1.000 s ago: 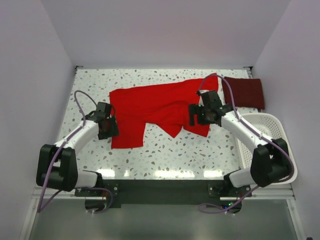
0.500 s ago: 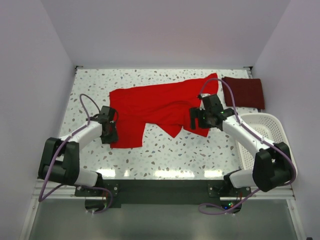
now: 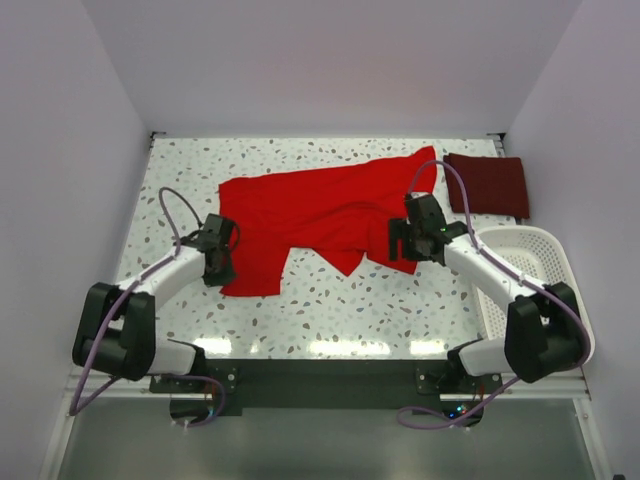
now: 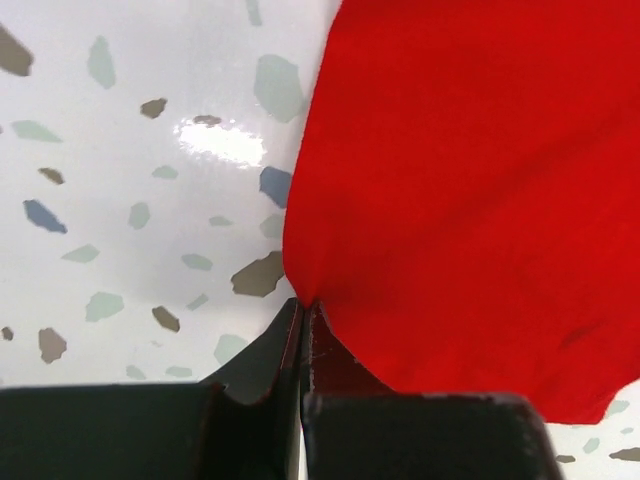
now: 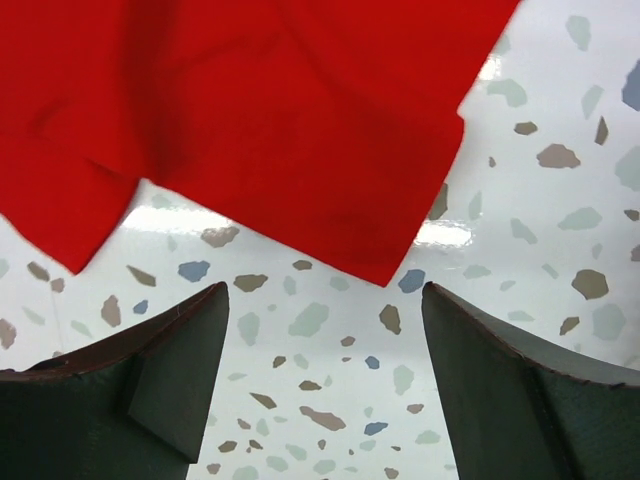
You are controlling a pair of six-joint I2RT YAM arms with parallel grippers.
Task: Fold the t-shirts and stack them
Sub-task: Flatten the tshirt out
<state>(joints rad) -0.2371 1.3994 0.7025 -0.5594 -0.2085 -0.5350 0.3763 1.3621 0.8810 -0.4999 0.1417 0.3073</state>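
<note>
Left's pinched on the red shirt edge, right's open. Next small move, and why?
Probably lower the right gripper onto the near corner of the bright red shirt and close. Its jaws stand wide open over the table just short of that corner, while the left gripper is shut on the shirt's left edge; a second grip seems needed before folding.

The plain bright red cloth t-shirt (image 3: 320, 212) is uniform in colour, without print. The folded dark maroon cloth t-shirt (image 3: 488, 185) is likewise plain. The white terrazzo-pattern table top (image 3: 340, 300) carries grey, brown and blue flecks; the slatted plastic basket (image 3: 545, 240) is white.
</note>
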